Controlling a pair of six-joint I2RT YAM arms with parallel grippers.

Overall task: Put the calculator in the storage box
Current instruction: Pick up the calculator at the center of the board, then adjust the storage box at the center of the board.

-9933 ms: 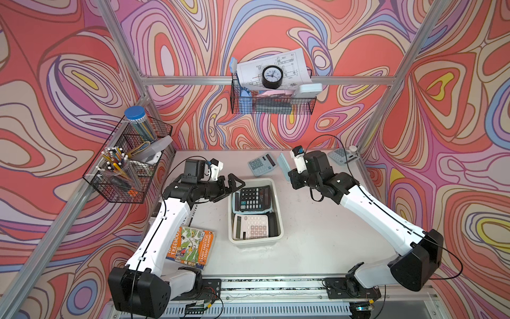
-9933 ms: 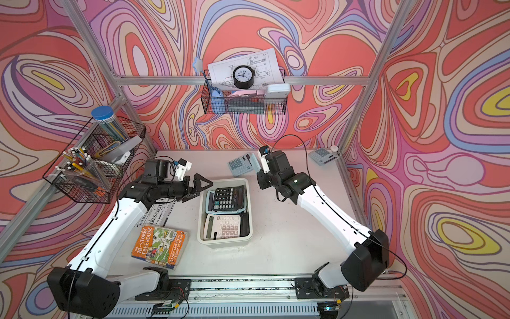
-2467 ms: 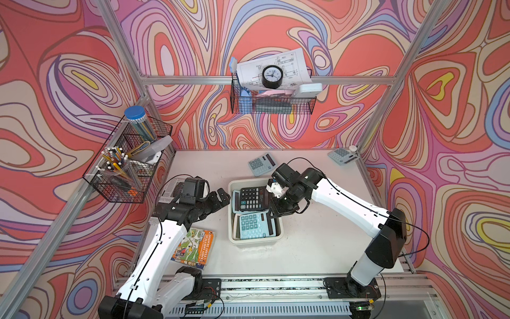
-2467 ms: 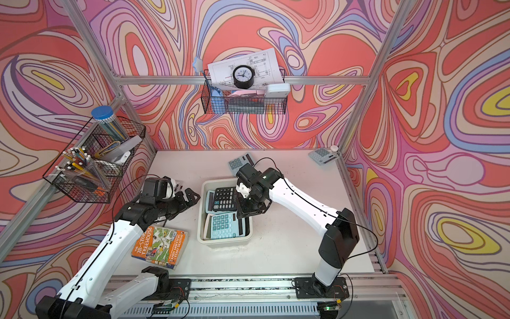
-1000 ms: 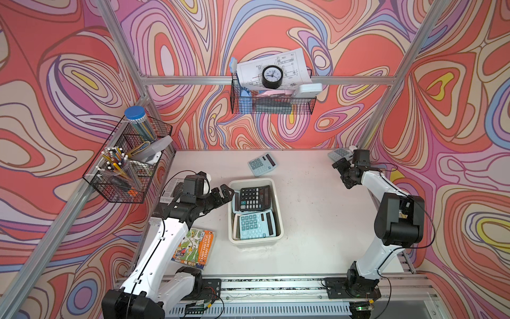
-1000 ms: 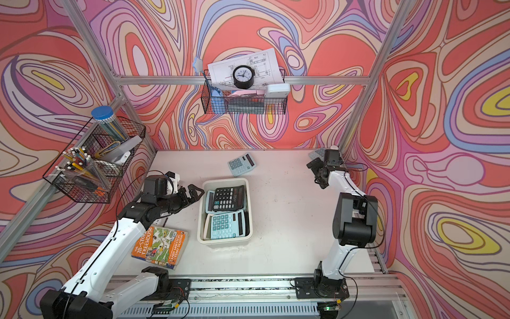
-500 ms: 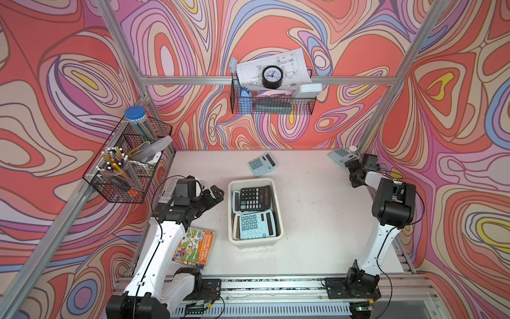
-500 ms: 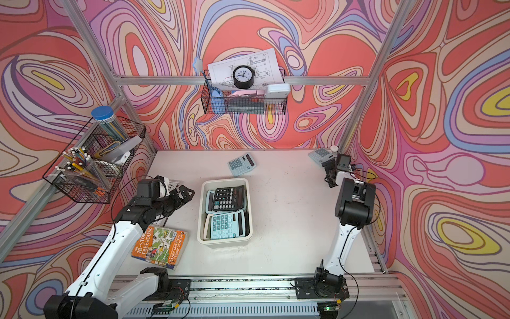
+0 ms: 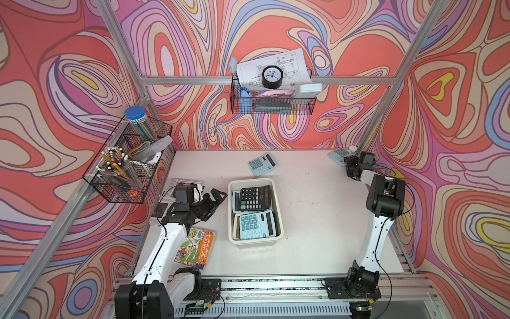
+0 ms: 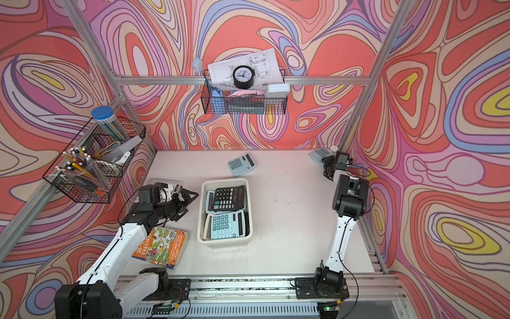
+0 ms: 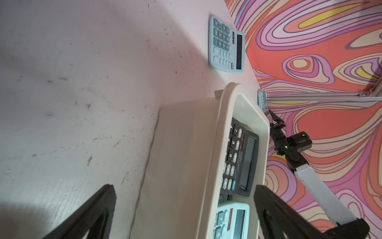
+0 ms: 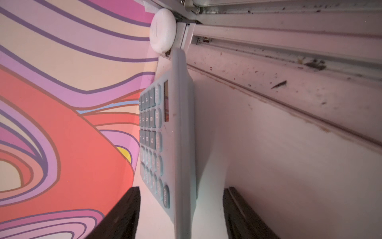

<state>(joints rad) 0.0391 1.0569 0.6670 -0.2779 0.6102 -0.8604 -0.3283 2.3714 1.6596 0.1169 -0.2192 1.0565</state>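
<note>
Nearest us, a book (image 9: 196,245) lay on the worktop (image 9: 317,221). Just past it the left hand (image 9: 216,203) stood spread wide, close beside the storage box (image 9: 255,240), which sat mid-worktop holding a black calculator (image 9: 255,197) and a pale blue calculator (image 9: 255,225). Behind the box a loose calculator (image 9: 261,164) lay flat. In the far right corner, the right hand (image 9: 347,161) straddled the corner calculator (image 9: 337,154): we saw its fingers (image 12: 124,213) on either side with gaps showing, not yet pinching it.

1. Storage box (image 9: 255,240) at the middle of the bench (image 9: 317,221)
2. In it, rear calculator (image 9: 254,198) behind front calculator (image 9: 255,226)
3. Loose calculator (image 9: 261,164) on the bench behind the box
4. Corner calculator (image 9: 337,155) at the far right corner
5. Book (image 9: 196,244) front-left of the box
</note>
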